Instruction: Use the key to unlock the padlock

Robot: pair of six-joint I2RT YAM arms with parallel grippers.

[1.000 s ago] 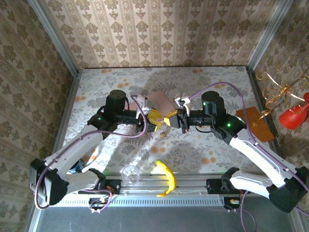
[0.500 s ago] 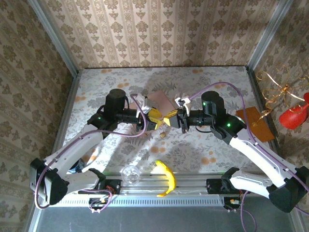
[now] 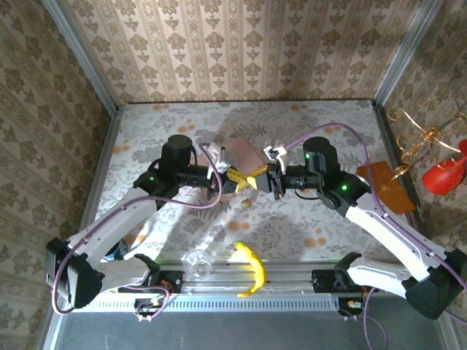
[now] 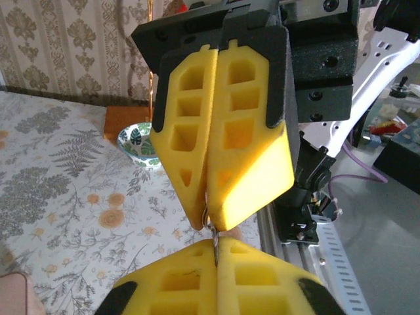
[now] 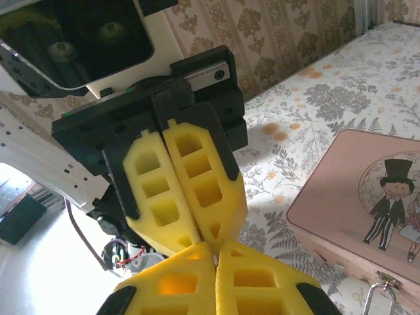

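Above the middle of the table (image 3: pixel 314 124), left fingers (image 4: pixel 226 257) pressed together, tip to tip with the right fingers (image 4: pixel 220 197), likewise shut. Pinched in both seams: the key (image 4: pixel 214 237), a thin grey sliver bridging the two pairs. Just below in the top view, the padlock (image 3: pixel 246 203); resting or hanging, impossible to tell.

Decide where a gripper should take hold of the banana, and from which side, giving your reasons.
Grip the banana at its thick middle, from above, jaws closing across its width, left to right. It lies flat by the near edge of the table, its length running roughly near to far; the middle looks best balanced, and the tapered ends would probably slip.
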